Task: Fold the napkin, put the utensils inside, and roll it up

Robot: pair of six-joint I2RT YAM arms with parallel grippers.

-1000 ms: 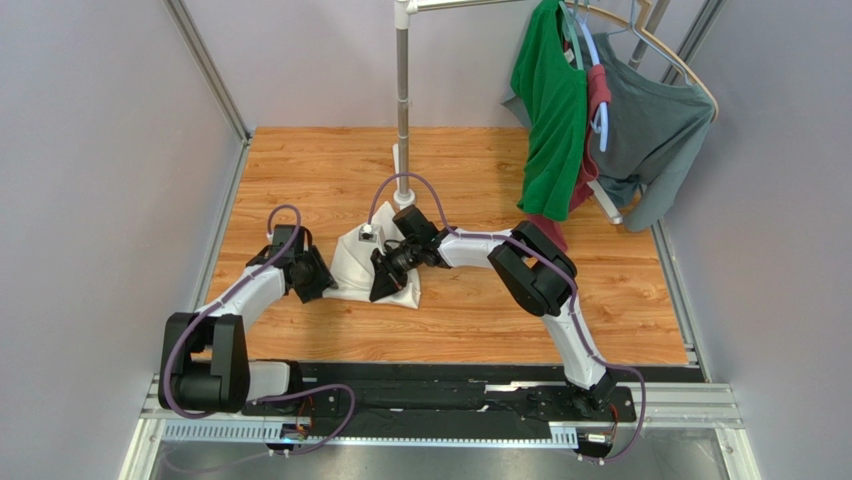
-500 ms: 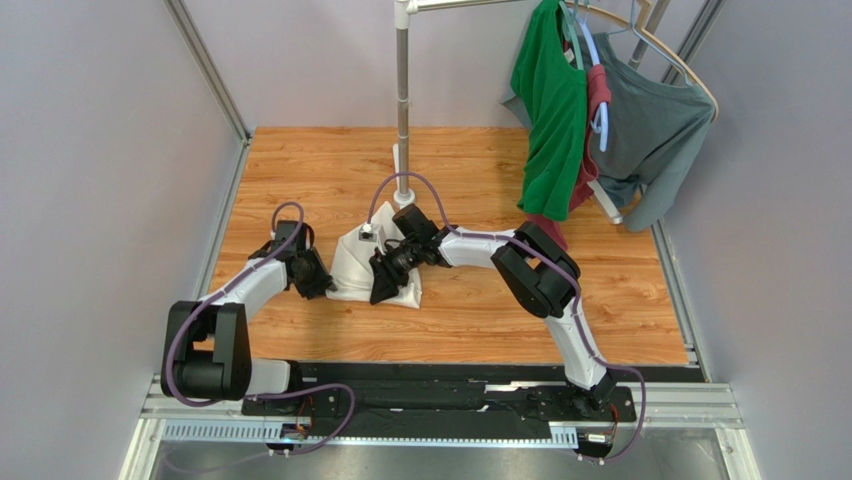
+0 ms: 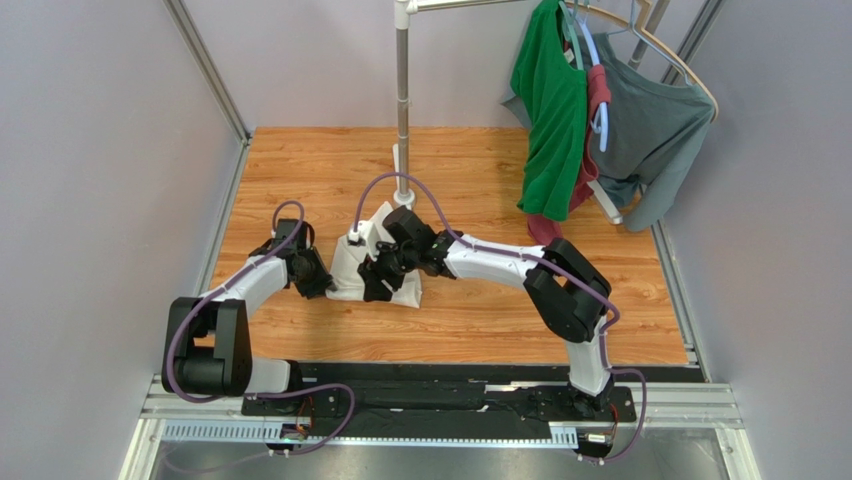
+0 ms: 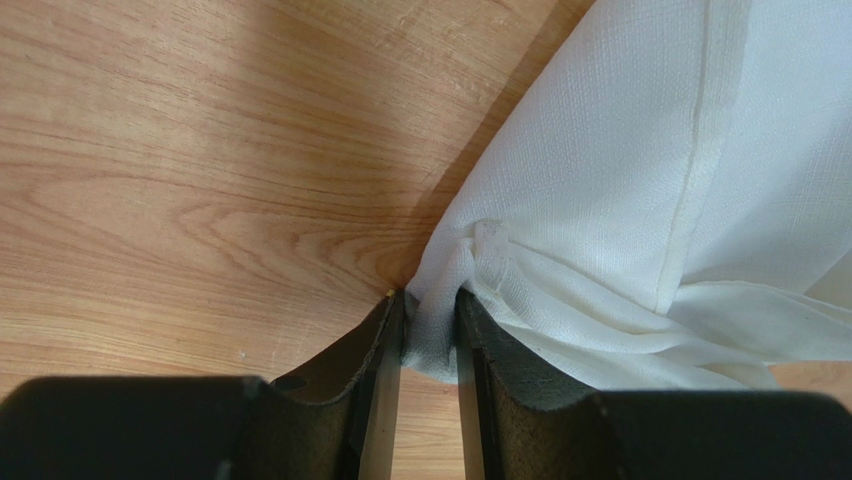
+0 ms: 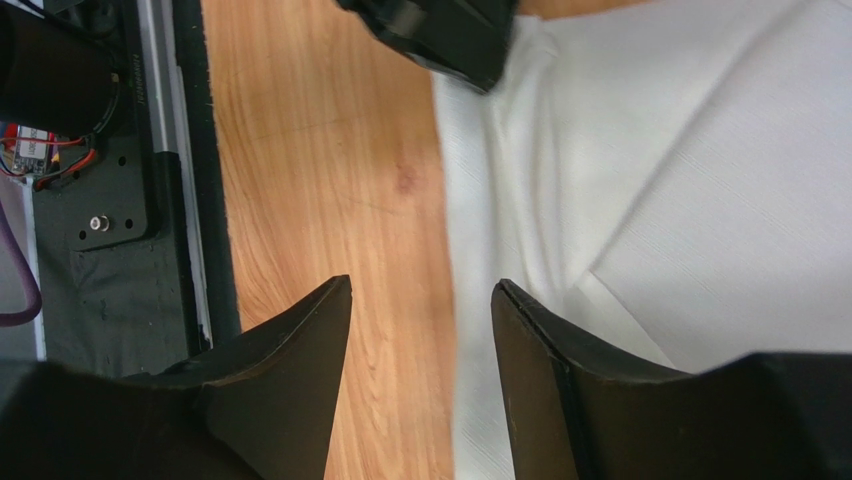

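Observation:
The white napkin [image 3: 347, 268] lies bunched on the wooden table, mid-left. My left gripper [image 3: 324, 284] is at its left edge. In the left wrist view that gripper [image 4: 430, 318] is shut on a gathered fold of the napkin [image 4: 620, 170], with cloth pinched between the two fingers. My right gripper [image 3: 374, 287] hovers over the napkin's front part. In the right wrist view it [image 5: 421, 292] stands open, one finger over bare wood and the other over the napkin [image 5: 690, 170], nothing between them. The utensils are hidden from every view.
A white pole stand [image 3: 403, 110] rises just behind the napkin. A green shirt [image 3: 552, 110] and a grey shirt [image 3: 655, 130] hang at the back right. The left gripper's black body [image 5: 440, 28] shows at the top of the right wrist view. The black base rail [image 5: 190, 150] borders the near table edge.
My right gripper has opened, letting go of the cloth, and risen a little, tilting as it went. My left gripper has closed onto the napkin's left edge.

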